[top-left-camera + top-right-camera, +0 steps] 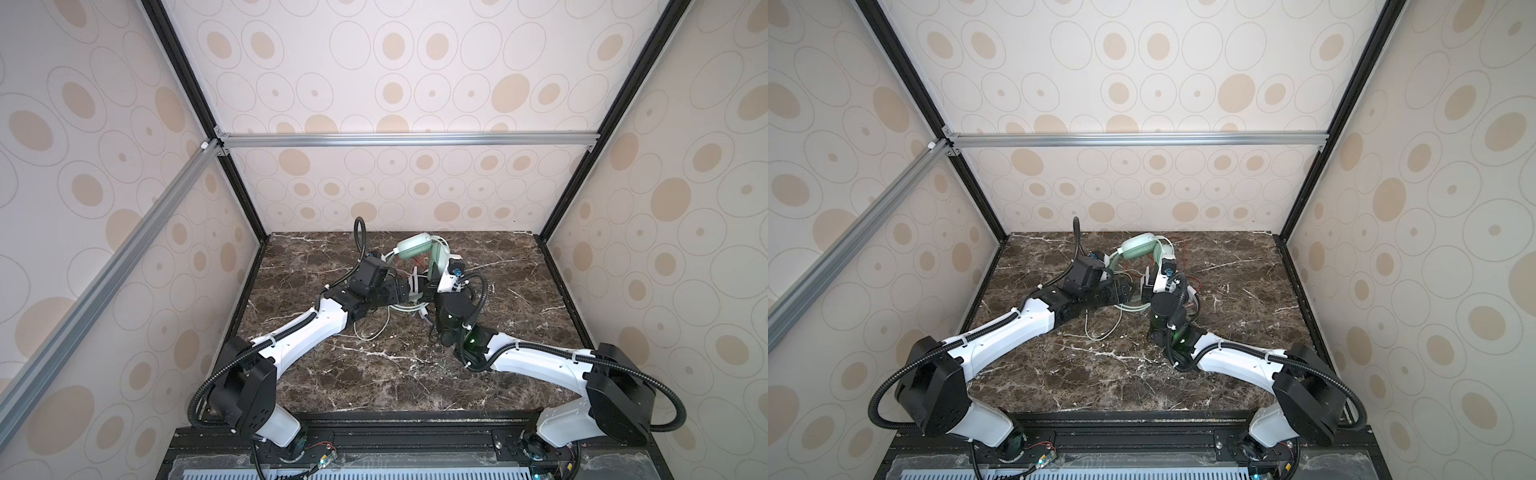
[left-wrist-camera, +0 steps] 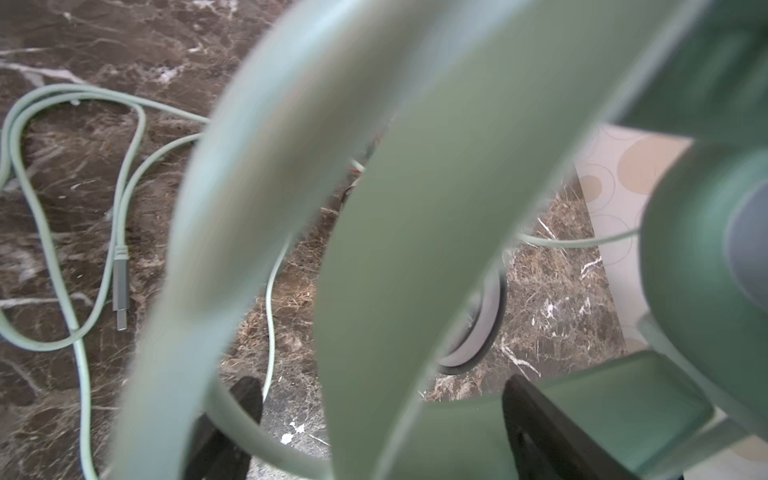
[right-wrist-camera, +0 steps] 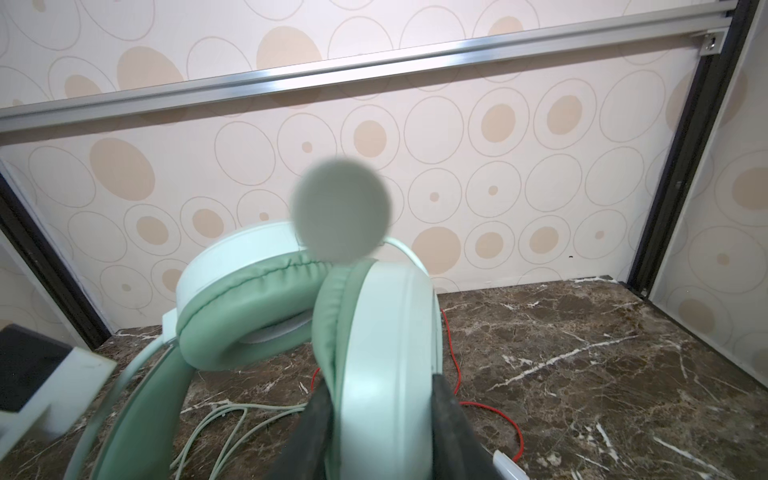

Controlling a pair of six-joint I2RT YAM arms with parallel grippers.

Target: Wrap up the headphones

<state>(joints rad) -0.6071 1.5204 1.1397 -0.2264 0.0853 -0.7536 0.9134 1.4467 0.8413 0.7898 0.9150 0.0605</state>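
The mint-green headphones (image 1: 415,248) are lifted off the marble table (image 1: 374,382) near its back middle. My right gripper (image 3: 380,399) is shut on one ear cup (image 3: 386,332), a finger on each flat side. The other ear cup (image 3: 245,299) leans against it. My left gripper (image 2: 390,407) is open, and the blurred green headband (image 2: 415,249) passes between its wide-set fingers (image 2: 245,399). The pale green cable (image 2: 120,174) lies in loops on the table, ending in a USB plug (image 2: 120,286). A second headset's grey-and-black ear cup (image 2: 486,328) and its thin red cable (image 3: 490,407) lie below.
Both arms meet over the table's middle in both top views, the left gripper (image 1: 415,291) just left of the right wrist (image 1: 451,274). Cable loops (image 1: 374,328) trail toward the front. A blurred round microphone tip (image 3: 343,210) hangs close to the right wrist camera. Patterned walls enclose three sides.
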